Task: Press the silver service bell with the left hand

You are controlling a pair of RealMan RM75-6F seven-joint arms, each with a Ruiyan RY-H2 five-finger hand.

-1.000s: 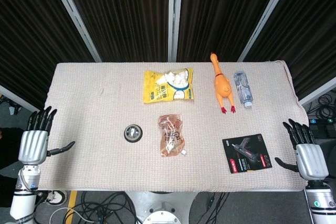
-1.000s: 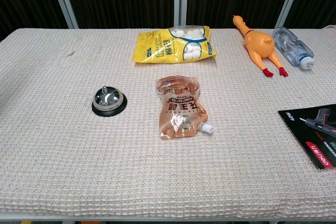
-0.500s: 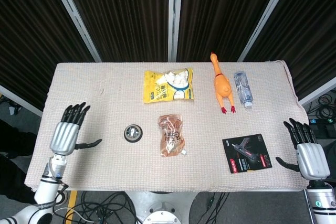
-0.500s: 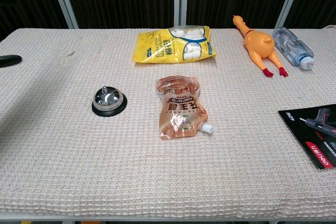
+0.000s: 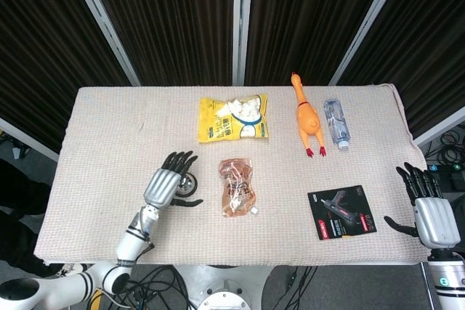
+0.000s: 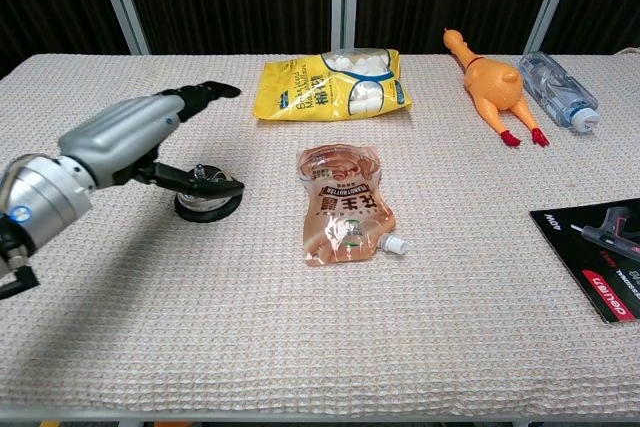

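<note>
The silver service bell (image 6: 207,194) stood on the table (image 5: 109,128), left of centre, just beside the brown spouted pouch (image 6: 344,204). The left hand (image 5: 166,186) was positioned over the bell with its fingers spread and extended forward, holding nothing. In the chest view, the thumb (image 6: 205,185) crossed low over the bell's dome; contact with the bell appeared likely but could not be confirmed from either view. In the head view, the hand covered only the left part of the bell. The right hand (image 5: 431,213) was located off the table's right edge, fingers apart and empty, well apart from the black tool package (image 5: 341,212). A yellow snack bag (image 5: 232,118) lay farther back.
</note>
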